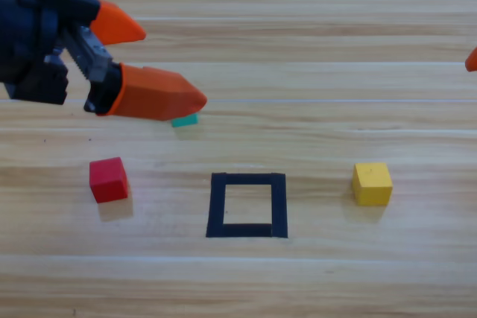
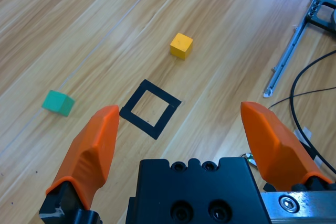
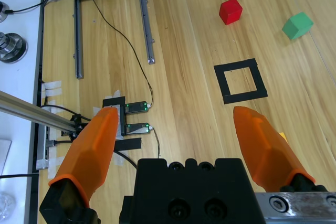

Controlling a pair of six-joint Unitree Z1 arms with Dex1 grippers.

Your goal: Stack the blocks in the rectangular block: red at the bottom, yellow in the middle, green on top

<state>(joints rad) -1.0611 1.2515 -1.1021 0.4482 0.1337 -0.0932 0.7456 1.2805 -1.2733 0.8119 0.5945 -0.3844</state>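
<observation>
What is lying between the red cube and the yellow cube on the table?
In the high view, the black tape square lies between the red cube and the yellow cube, nothing inside it.

**Dark arms with orange tapered jaws**

The left arm is made of dark grey, blocky housings. Its left end effector (image 1: pixel 173 65) has two orange jaws, thick at the base and narrowing to a blunt rounded tip. Between the jaws there is a small grey metal part. In the wrist views the body of each end effector is a black matte block with round recessed screws on its top face. Beside the right jaw sits a silver metal piece with one screw. Of the right end effector (image 1: pixel 472 59) only an orange tip shows.
</observation>
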